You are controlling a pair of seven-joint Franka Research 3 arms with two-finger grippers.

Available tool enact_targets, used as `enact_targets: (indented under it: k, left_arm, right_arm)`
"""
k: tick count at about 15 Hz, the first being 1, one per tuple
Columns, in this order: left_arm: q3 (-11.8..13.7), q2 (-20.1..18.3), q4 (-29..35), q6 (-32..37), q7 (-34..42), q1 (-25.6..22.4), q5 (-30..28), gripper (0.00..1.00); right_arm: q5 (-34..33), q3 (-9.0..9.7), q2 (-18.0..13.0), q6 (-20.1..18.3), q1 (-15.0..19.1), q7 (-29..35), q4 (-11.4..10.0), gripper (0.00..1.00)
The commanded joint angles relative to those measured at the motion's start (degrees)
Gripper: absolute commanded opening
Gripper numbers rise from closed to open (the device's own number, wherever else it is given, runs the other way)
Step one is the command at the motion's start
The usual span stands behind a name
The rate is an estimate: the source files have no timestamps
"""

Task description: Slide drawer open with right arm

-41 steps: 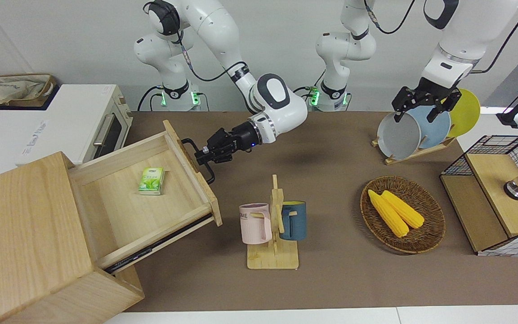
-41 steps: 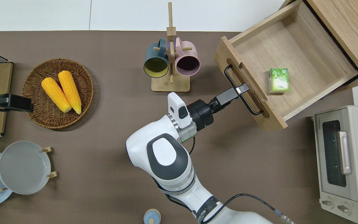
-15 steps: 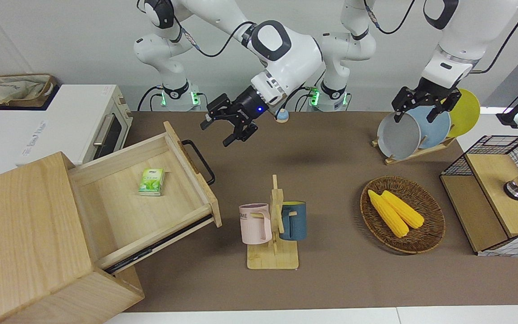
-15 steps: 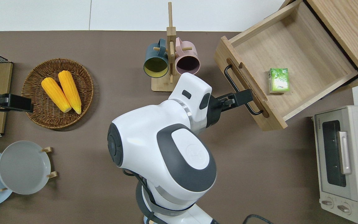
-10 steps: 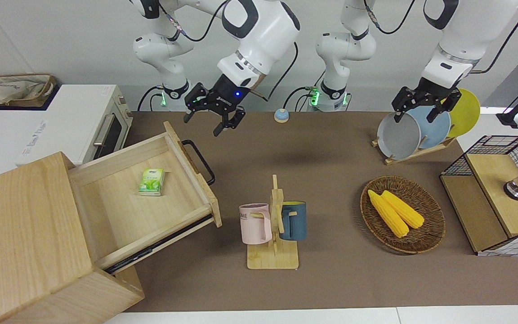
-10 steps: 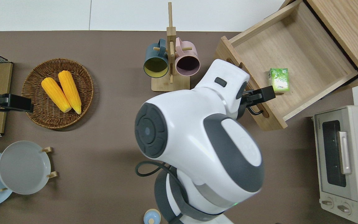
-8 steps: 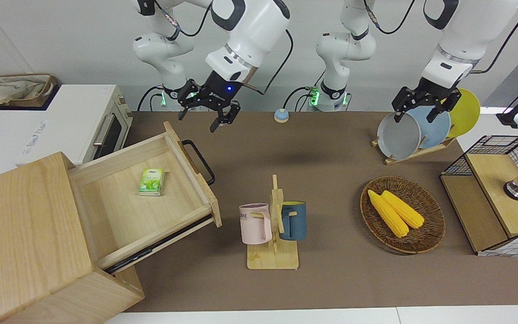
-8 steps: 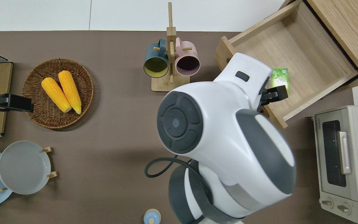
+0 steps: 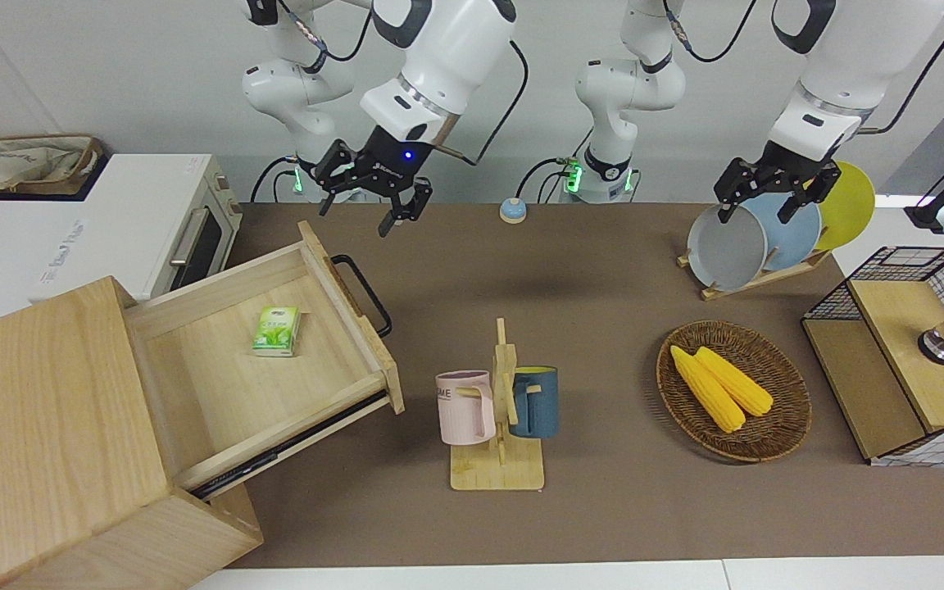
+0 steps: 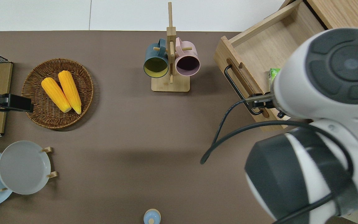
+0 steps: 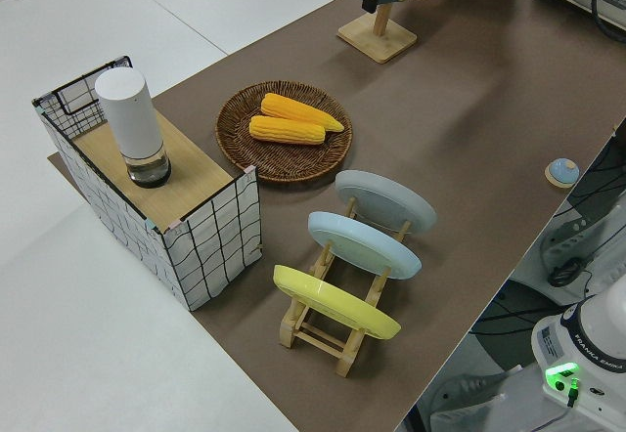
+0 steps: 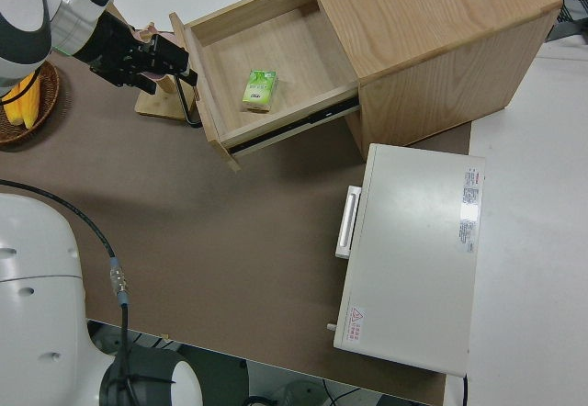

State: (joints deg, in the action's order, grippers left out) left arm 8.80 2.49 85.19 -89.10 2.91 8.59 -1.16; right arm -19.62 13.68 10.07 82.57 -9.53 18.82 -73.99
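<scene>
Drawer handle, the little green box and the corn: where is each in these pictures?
Drawer handle (image 9: 364,293), front view, middle of the black bar.
Green box (image 12: 260,90), right side view, its top face.
Corn (image 10: 61,91), overhead view, where the two yellow cobs meet.

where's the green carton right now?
The green carton lies on the floor of the open drawer, toward the right arm's end of the table, nearer the handle than the cabinet.

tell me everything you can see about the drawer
The drawer is wide, shallow and of pale wood, pulled well out of its big pale-wood box. A black metal bar handle is fixed to its front, with nothing gripping it. Inside, a small green carton lies flat on the floor; the rest is bare. The right end effector is raised clear, fingers open.
</scene>
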Motion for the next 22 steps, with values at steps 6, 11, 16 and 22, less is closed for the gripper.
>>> enact_targets:
  k: [6, 11, 16, 22]
  left_arm:
    - [1.0, 0.8, -1.2, 0.0, 0.4, 1.0, 0.7, 1.0]
    - [1.0, 0.8, -1.2, 0.0, 0.4, 1.0, 0.7, 1.0]
    - [1.0, 0.8, -1.2, 0.0, 0.4, 1.0, 0.6, 1.0]
    - [1.0, 0.8, -1.2, 0.0, 0.4, 1.0, 0.7, 1.0]
  right_arm:
    - [15.6, -0.32, -3.2, 5.4, 14.5, -8.2, -4.7, 0.985]
    - [15.7, -2.5, -6.1, 6.8, 15.3, -9.8, -10.6, 0.985]
    - [20.7, -9.73, -6.6, 10.4, 12.7, -13.3, -12.2, 0.985]
    - [24.0, -9.99, -5.2, 11.5, 13.0, -14.8, -12.4, 0.985]
